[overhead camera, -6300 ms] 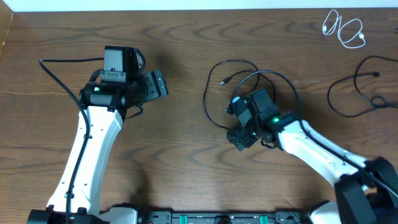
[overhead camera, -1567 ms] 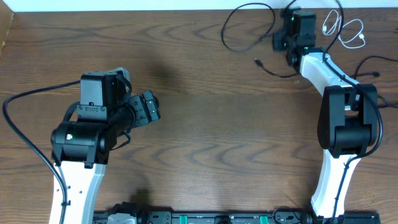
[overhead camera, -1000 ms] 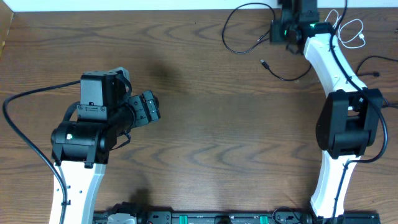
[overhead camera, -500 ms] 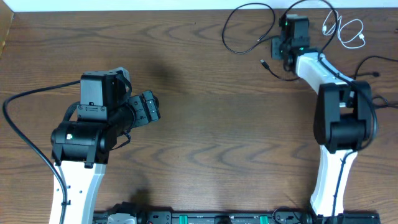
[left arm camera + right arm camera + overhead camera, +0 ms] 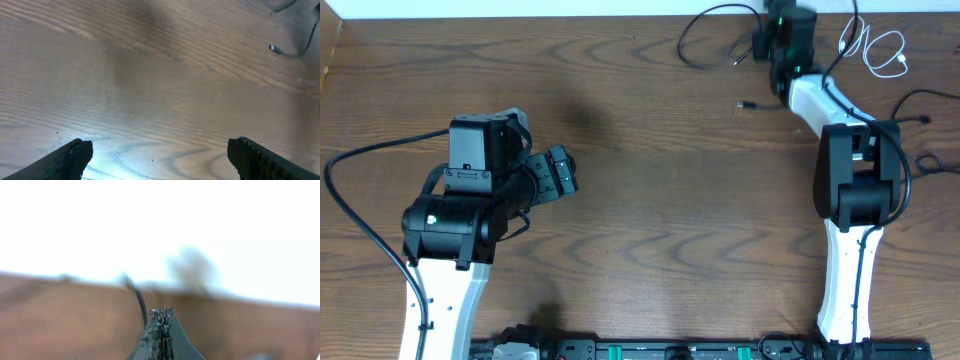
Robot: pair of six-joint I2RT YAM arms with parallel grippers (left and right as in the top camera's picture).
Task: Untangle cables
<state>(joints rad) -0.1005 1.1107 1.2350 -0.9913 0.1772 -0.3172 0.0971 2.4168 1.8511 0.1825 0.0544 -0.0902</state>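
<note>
A: Right gripper (image 5: pixel 763 48) has shifted a bit at the far edge of the table (image 5: pixel 650 250) vs half a sec ago, and the plug (image 5: pixel 745 104) of the black cable (image 5: pixel 681 48) is about where it was. Left arm hasn't budged.

B: Right claw state?

A: Closed tight. On the wrist cam the fingertips are pressed together and the black cable curves up from right beside the tips, so it looks pinched there. That view is blurry tho.

B: And the left gripper (image 5: pixel 558 172)?

A: Wide open over bare wood, nearer the left edge, pointing toward the table's right side. Its wrist cam catches the plug far off at top right.

B: Where are the cables?

A: Black cable lies in a loose loop along the far edge, just left of the right gripper. Its plug end trails toward the table middle. White cable (image 5: pixel 900 62) sits in small loops in the far right corner, on the other side of the gripper. Other black cable (image 5: pixel 905 100) is at the right edge, partly out of frame.

B: Any still touching?

A: White and other black lie apart. The looped black one is well apart from both.
</note>
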